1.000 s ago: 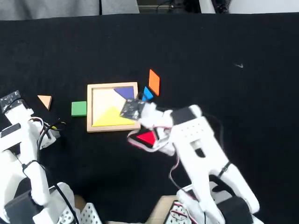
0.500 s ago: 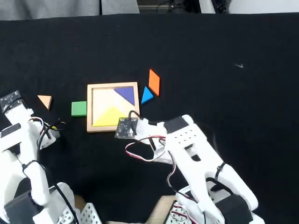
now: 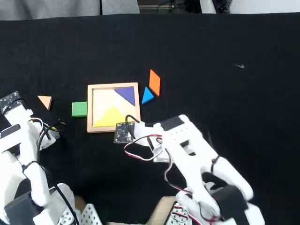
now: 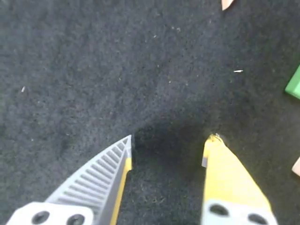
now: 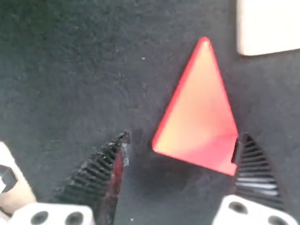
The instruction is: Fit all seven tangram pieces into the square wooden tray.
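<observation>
at the worktop's front left, the left gripper [image 4: 171, 140] was held low, fingers apart on nothing. the right gripper [image 5: 183, 138] was set with fingers spread astride the red triangle [image 5: 199, 112], which lay flat just off a corner of the tray [image 5: 267, 28]. the piece was judged light, stiff and thin, best pinched low across two edges.

Taking 12 o'clock as straight ahead of the right gripper [image 5: 183, 140]. Noted jaws wide apart, low over black cloth [image 5: 70, 70]. Found a red triangle [image 5: 199, 117] flat on the cloth between them, sharp corner aimed at 12 o'clock. Logged one wide corner just beside the 3 o'clock fingertip [image 5: 248, 154], with a clear gap on the 9 o'clock side. Recorded pale tray [image 5: 267, 26] corner at 1 o'clock, apart from the triangle.
</observation>
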Action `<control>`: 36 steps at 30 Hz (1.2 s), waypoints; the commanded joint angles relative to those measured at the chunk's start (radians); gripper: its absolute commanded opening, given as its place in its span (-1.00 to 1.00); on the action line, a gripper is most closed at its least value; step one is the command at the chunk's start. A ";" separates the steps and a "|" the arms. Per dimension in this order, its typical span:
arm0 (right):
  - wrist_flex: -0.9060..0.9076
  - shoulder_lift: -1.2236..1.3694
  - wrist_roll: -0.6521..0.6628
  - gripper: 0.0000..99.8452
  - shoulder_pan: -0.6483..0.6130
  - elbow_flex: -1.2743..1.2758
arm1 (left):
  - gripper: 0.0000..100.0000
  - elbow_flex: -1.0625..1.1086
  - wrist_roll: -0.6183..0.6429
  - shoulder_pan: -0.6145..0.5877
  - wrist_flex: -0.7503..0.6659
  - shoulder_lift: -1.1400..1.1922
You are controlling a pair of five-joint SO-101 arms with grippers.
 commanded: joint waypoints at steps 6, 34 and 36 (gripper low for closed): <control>-0.075 0.173 0.009 -0.32 -0.021 -0.064 | -0.52 -0.002 0.009 -0.001 -0.011 -0.031; 0.049 0.176 -0.006 -0.99 0.026 -0.387 | -0.52 -0.002 0.009 -0.002 -0.009 -0.031; 0.100 0.176 -0.110 -0.98 0.021 -0.466 | -0.52 -0.002 0.009 -0.002 -0.009 -0.031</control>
